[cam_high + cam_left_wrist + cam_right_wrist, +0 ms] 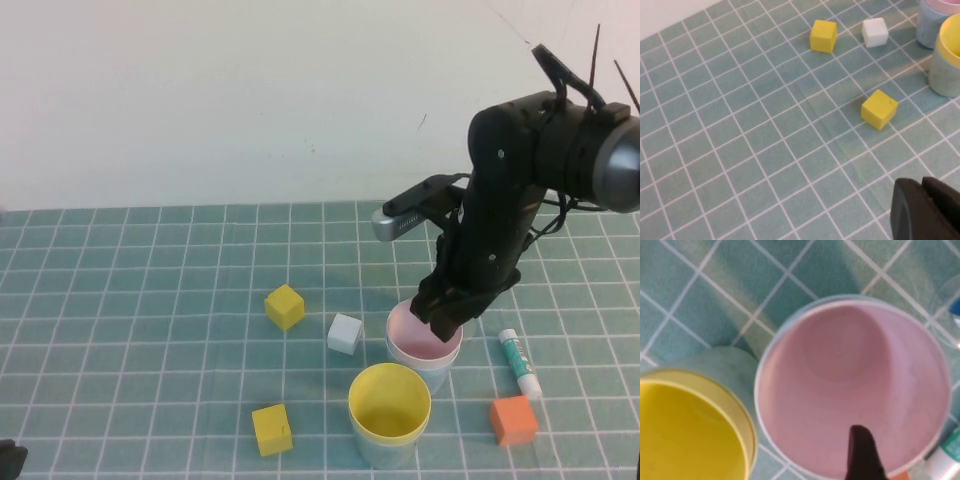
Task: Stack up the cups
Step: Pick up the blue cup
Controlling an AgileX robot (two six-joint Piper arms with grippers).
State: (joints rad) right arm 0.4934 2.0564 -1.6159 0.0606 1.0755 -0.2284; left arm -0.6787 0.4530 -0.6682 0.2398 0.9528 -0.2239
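The pink cup (421,338) sits nested in the light blue cup (432,372). Just in front, the yellow cup (389,402) sits nested in the pale green cup (388,452). My right gripper (445,318) hangs over the pink cup's right rim. In the right wrist view one dark finger (862,455) reaches inside the pink cup (840,390); the other finger is out of view, and nothing is held. The yellow cup (685,435) and the green cup (725,365) show beside it. My left gripper (8,460) is parked at the front left, shut and empty (921,186).
Two yellow cubes (285,306) (272,429) and a white cube (344,333) lie left of the cups. An orange cube (513,420) and a glue stick (520,362) lie to their right. The green checked mat (150,330) covers the table.
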